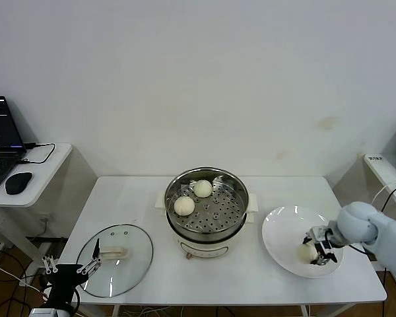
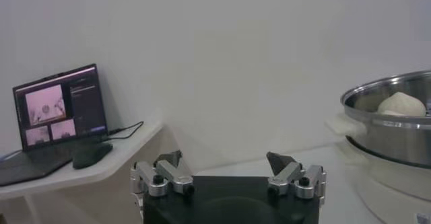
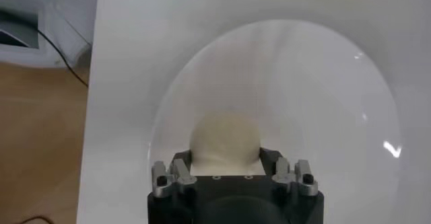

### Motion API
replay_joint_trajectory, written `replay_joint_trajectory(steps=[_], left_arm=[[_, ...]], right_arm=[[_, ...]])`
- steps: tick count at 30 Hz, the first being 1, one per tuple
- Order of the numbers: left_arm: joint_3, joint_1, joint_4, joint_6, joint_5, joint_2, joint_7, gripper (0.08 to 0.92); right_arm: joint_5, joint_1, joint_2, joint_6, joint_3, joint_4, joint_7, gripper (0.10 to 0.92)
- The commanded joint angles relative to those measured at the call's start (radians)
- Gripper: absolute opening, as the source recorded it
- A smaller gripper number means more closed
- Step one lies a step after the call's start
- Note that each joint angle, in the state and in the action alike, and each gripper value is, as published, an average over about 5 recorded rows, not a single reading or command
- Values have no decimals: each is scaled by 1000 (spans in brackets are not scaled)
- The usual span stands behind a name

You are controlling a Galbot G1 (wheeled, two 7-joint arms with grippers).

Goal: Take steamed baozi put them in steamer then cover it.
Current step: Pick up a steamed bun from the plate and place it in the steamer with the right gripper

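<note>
The right claw (image 1: pixel 315 251) had closed on a bun (image 3: pixel 225 141) on the plate (image 1: pixel 284 228), best lifted gently toward the steamer (image 1: pixel 208 211); the left claw (image 1: pixel 71 267) hung open off the worktop (image 1: pixel 145 198).

Two baozi (image 1: pixel 193 197) sit in the open steamer (image 1: pixel 206 210); cover (image 1: pixel 115 259) lies flat beside.

I see even, bright, diffuse light in the head view; shadows under the steamer (image 1: pixel 207 212) are faint. Glare streaks the plate (image 3: pixel 350 104) in the right wrist view, washing out its rim. Left wrist view is dimmer and soft; the laptop (image 2: pixel 57 107) screen glows.
</note>
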Motion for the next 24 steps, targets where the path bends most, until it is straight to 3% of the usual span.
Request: replay_joint_trajectory(steps=[1, 12, 24], left_arm=[[4, -7, -1, 1, -3, 4, 0, 823], [1, -13, -1, 1, -13, 6, 0, 823], [-17, -9, -5, 0, -15, -13, 0, 823]], right_arm=[[158, 358, -6, -15, -118, 11, -34, 631], [284, 814, 180, -32, -383, -40, -25, 636], [344, 820, 484, 12, -527, 46, 73, 636]])
